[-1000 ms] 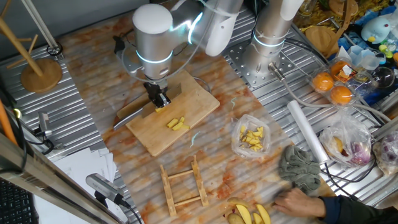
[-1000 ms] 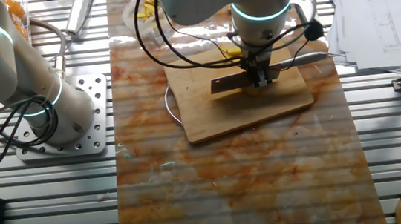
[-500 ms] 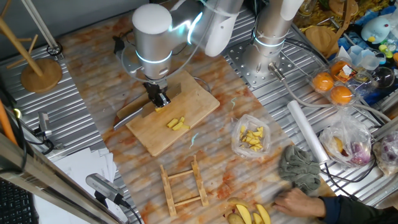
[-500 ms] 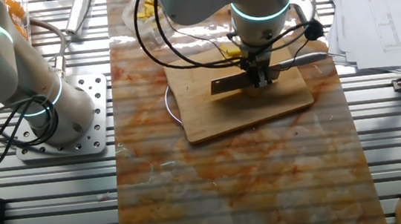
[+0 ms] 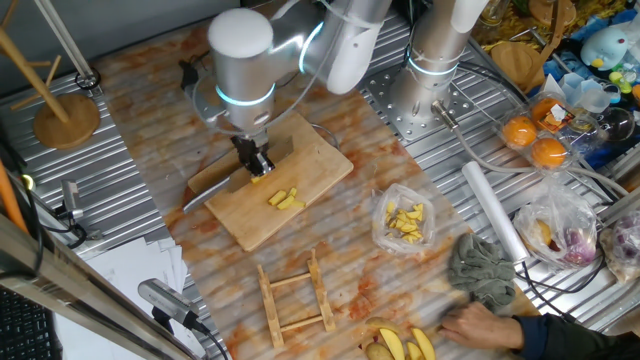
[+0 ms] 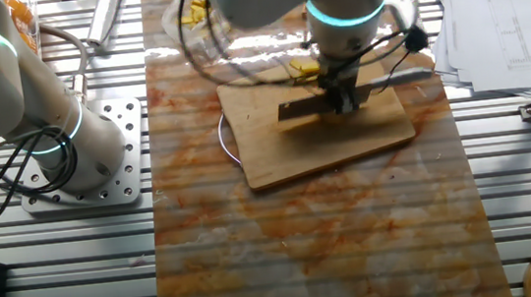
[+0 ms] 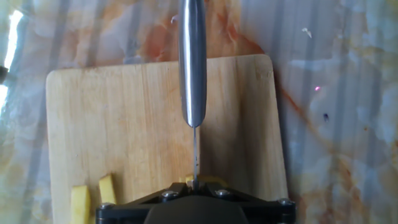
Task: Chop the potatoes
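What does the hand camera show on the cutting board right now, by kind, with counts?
knife: 1
potato sticks lying free at the left: 2
potato piece under the blade: 1
Total: 4

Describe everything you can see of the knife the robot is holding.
The knife has a rounded, shiny metal handle and a flat dark blade, seen edge-on as a thin line in the hand view. The gripper clamps it near where blade meets handle, jaws shut. It lies level across the wooden cutting board, handle end reaching past the board's edge over the marbled tabletop. Yellow potato sticks lie close by.
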Motion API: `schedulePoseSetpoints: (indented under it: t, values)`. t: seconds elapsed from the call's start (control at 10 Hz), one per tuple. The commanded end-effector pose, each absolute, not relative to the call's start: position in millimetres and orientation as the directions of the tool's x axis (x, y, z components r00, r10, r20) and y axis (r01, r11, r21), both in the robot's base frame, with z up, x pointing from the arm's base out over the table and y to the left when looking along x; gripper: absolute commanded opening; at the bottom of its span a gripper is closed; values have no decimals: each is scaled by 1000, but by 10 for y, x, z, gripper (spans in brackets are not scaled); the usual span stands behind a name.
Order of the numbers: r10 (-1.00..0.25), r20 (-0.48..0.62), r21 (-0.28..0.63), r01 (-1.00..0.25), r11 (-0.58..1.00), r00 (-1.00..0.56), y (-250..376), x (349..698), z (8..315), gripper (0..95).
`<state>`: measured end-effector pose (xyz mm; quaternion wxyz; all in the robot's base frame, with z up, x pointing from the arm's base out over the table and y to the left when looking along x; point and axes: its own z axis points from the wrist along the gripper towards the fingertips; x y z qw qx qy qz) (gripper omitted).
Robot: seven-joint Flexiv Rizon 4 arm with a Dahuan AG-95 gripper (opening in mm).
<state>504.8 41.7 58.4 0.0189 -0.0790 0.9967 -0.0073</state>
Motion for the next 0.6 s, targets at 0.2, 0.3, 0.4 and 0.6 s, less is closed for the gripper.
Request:
schedulePoseSetpoints:
  t: [0.2, 0.3, 0.4, 0.6]
  values:
    - [-153, -55, -33, -151, 988, -987, 441, 4992, 546, 0]
    - [-155, -61, -38, -153, 988, -986, 433, 4997, 492, 0]
    - [-158, -64, -42, -156, 987, -985, 420, 4993, 450, 0]
    - [-159, -50, -50, -156, 986, -986, 389, 4987, 347, 0]
